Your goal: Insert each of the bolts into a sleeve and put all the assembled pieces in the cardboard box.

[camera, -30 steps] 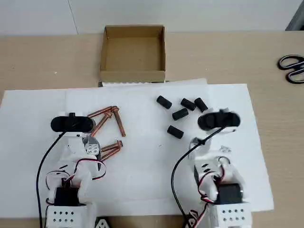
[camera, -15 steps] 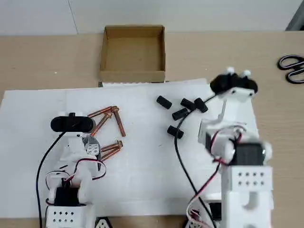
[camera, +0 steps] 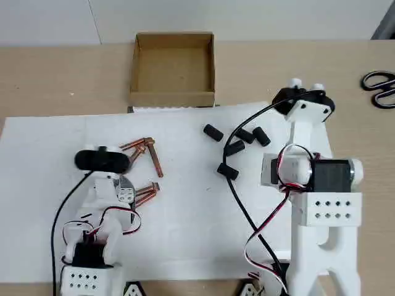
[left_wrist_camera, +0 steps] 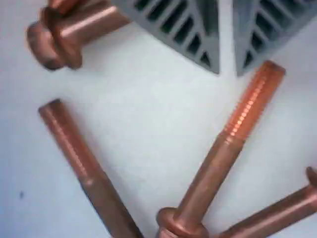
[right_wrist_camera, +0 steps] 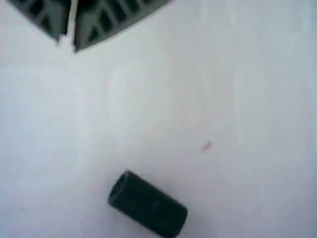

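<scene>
Left pincer (left_wrist_camera: 227, 69), a narrow empty slit, hangs just beside the threaded end of a copper bolt (left_wrist_camera: 233, 129), seemingly lining up a pick. Right pincer (right_wrist_camera: 67, 42), nearly closed and empty, sits apart from a black sleeve (right_wrist_camera: 147, 203).

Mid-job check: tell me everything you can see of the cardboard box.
The cardboard box is a shallow, square, open-topped tray of plain brown card with low upright walls. It stands level on the wooden table, against the far edge of the white paper. Nothing lies inside it, and nothing is gripping it.
</scene>
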Controlling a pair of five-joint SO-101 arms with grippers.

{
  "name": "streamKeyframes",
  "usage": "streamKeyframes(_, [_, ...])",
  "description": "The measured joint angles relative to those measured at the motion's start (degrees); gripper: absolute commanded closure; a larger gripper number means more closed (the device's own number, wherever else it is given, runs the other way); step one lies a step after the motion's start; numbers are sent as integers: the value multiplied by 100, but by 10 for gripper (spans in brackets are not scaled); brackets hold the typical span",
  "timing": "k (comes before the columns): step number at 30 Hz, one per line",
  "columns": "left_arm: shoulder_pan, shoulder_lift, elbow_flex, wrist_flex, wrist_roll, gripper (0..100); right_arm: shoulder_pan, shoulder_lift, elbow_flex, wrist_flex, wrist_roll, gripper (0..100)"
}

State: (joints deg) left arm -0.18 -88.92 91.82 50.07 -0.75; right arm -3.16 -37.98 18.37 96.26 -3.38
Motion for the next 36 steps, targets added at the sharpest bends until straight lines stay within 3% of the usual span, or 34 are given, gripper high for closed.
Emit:
streamKeyframes(3, [18,0,-35,0,-870,874,-18,35,0,18,703,995])
streamKeyframes(9, [-149,9,-897,589,-1108,859,26,774,0,18,1424,985])
streamKeyframes(13, [-149,9,-1653,1556,-1143,859,53,1662,-299,18,1881,869])
streamKeyframes(16, [-149,413,-1978,1846,-1292,859,26,2163,-879,26,2426,821])
streamKeyframes(24, [-149,3244,-4079,2418,-1363,859,-281,3314,-2488,132,2848,822])
streamKeyframes(29, [-149,5380,-5556,2743,-923,859,-853,3473,-2716,132,2901,822])
streamKeyframes(36, [-149,7464,-6708,3112,-695,859,-1565,3666,-2725,-70,3692,820])
